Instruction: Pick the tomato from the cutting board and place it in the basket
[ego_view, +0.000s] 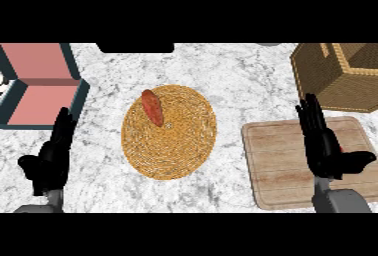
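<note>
A light wooden cutting board (280, 165) lies at the lower right of the counter. My right hand (325, 150) hovers over it, fingers straight and pointing away from me, thumb out to the right. A small red sliver (341, 148) shows at the hand's right edge; the hand hides whatever else of it there is. A flat round woven placemat (173, 150) sits in the middle of the counter, with a long orange-red vegetable (153, 107) lying on its upper left part. My left hand (52, 160) rests open at the lower left, fingers up.
A tall brown wicker container (347, 80) stands at the upper right, just beyond the board. A teal-framed pink object (40, 85) fills the upper left. A dark object (135, 47) sits at the counter's far edge.
</note>
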